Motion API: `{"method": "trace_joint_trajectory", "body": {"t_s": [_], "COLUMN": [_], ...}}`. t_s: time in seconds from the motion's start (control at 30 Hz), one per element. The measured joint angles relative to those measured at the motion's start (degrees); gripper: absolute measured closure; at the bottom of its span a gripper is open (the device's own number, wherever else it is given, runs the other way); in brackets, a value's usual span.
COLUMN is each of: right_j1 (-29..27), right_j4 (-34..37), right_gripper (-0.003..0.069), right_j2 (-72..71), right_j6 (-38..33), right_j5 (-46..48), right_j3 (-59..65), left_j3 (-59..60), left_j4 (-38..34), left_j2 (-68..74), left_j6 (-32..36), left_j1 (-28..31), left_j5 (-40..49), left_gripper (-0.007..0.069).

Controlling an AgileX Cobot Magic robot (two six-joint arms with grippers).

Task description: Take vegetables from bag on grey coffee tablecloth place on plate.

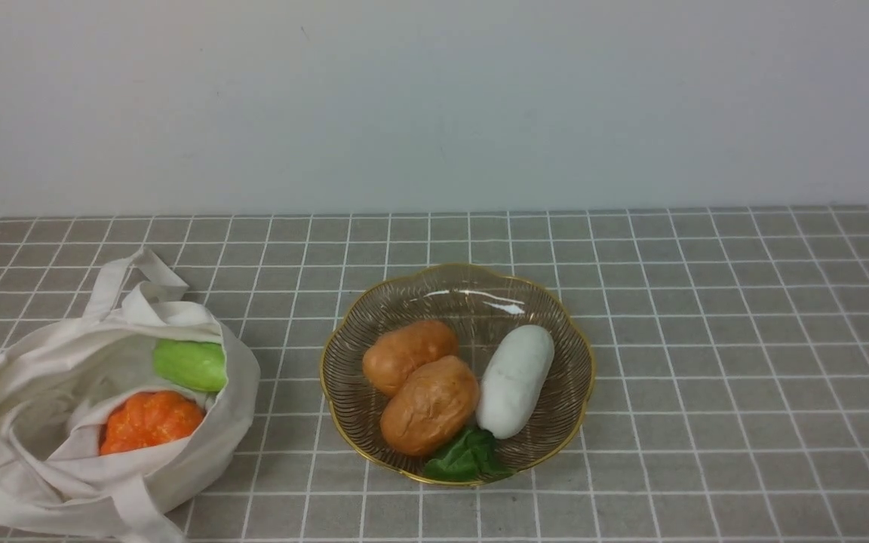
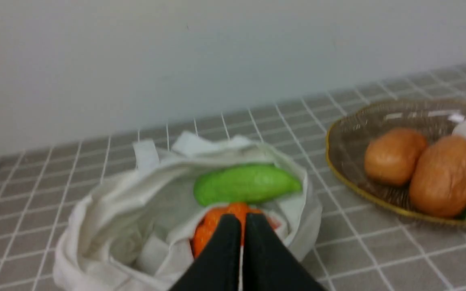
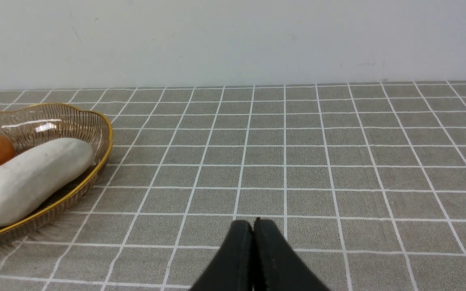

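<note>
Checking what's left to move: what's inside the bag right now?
Inside the bag: an orange pumpkin and a light green cucumber, both partly covered by cloth folds. Anything deeper under the folds is hidden.

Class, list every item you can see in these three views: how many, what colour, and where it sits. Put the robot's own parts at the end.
Tablecloth: one, grey-brown with white grid lines, covering the surface.
Bag: one, off-white cloth, lying open at the left.
Cucumber: one, light green, inside the bag.
Pumpkin: one, orange, inside the bag, nearer the camera than the cucumber.
Plate: one, clear glass with gold rim, centre of the cloth.
Potatoes: two, brown, side by side in the plate.
Gourd: one, white, in the plate, right of the potatoes.
Leaves: dark green, at the plate's near edge.
Left gripper: one, black, shut, on the near side of the bag.
Right gripper: one, black, shut, right of the plate.
</note>
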Motion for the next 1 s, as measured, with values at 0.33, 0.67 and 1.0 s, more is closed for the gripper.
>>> {"method": "trace_joint_trajectory", "body": {"t_s": [0.33,0.67,1.0], "right_j1": [0.0,0.0,0.0], "right_j4": [0.0,0.0,0.0], "right_gripper": [0.0673,0.0673,0.0673], "right_j2": [0.0,0.0,0.0], "right_j6": [0.0,0.0,0.0], "right_j5": [0.0,0.0,0.0], "right_j3": [0.0,0.0,0.0], "left_j3": [10.4,10.5,10.6], "left_j4": [-0.5,0.4,0.4], "left_j2": [0.0,0.0,0.0], "left_j6": [-0.2,-2.1,-2.1], "left_j1": [2.0,5.7,4.7], "left_j5": [-9.6,-8.4,-6.3], "left_gripper": [0.0629,0.0629,0.0629]}}
